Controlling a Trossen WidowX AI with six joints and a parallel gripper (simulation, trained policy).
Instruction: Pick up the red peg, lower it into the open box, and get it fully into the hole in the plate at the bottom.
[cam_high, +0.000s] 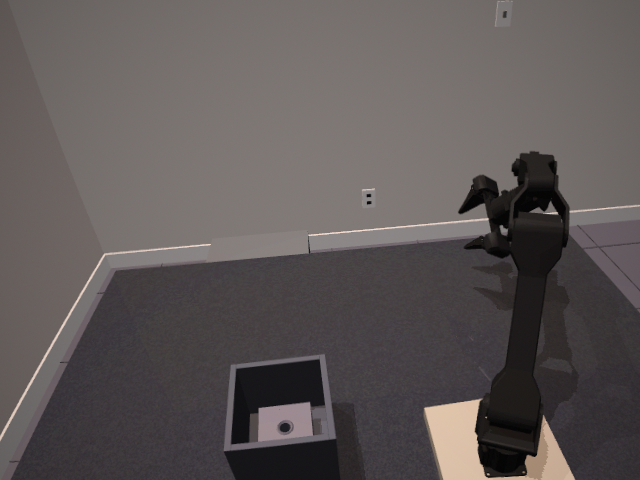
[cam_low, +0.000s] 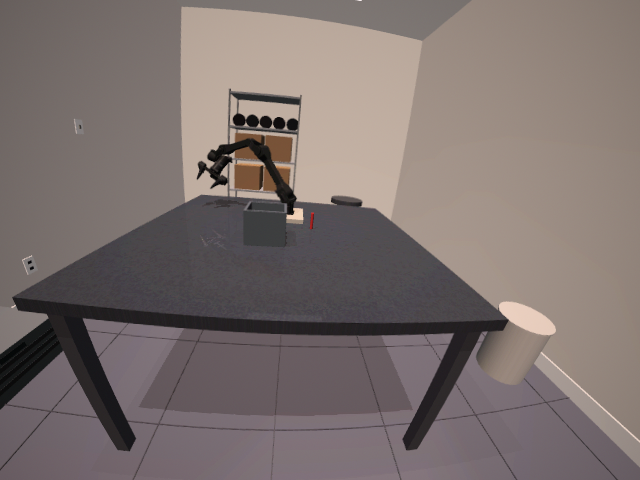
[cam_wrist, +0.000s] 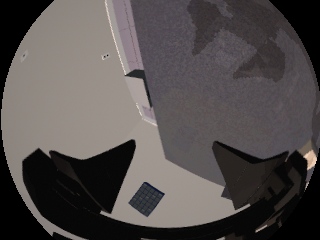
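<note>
Above the far side of the table, as I see it, the gripper hangs spread, nothing between its fingers. Well apart, past the box, the peg stands upright near the pale base. Reaching it is the step now: I'd swing wide of the box, come down straight, centre both fingers, then close gently so it doesn't topple.
</note>
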